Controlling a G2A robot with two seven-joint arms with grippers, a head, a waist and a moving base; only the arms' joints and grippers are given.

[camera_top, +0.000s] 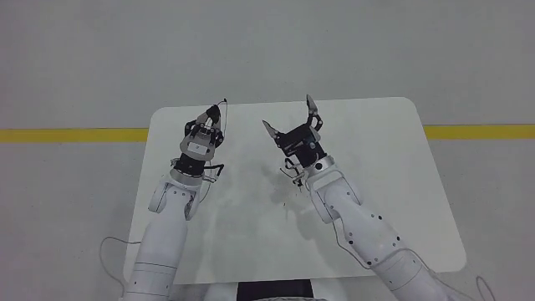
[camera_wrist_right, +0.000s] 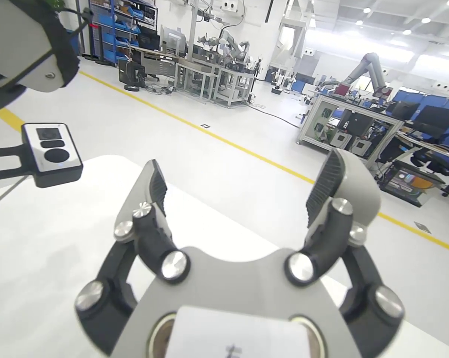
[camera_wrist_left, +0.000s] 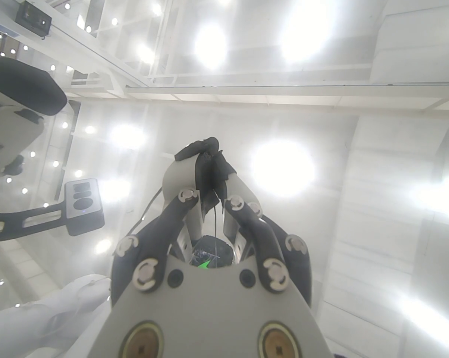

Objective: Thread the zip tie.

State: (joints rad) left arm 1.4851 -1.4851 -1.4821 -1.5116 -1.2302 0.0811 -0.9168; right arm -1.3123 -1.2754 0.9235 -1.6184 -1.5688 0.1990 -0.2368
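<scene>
Black zip tie (camera_wrist_right: pixel 85 13) in left tool (camera_wrist_left: pixel 209 160)

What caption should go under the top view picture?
Over a white table, the left gripper pinches a black zip tie; the right gripper is open beside it.

White shells, grey plates and black linkwork.
The left arm (camera_top: pixel 163 217) and right arm (camera_top: pixel 359 226) wear smooth, rounded white shells, with thin black cables (camera_top: pixel 214 170) looped at the wrists. The left pincer (camera_wrist_left: pixel 206 158) has a grey base plate, curved black links pinned with silver clips, two brass-coloured discs (camera_wrist_left: pixel 142 342) and a green light (camera_wrist_left: pixel 204 264) inside. The right pincer (camera_wrist_right: pixel 243 176) has ribbed black pads (camera_wrist_right: pixel 321 184), round silver pins (camera_wrist_right: pixel 301 264) and a white label (camera_wrist_right: pixel 239 337).
</scene>
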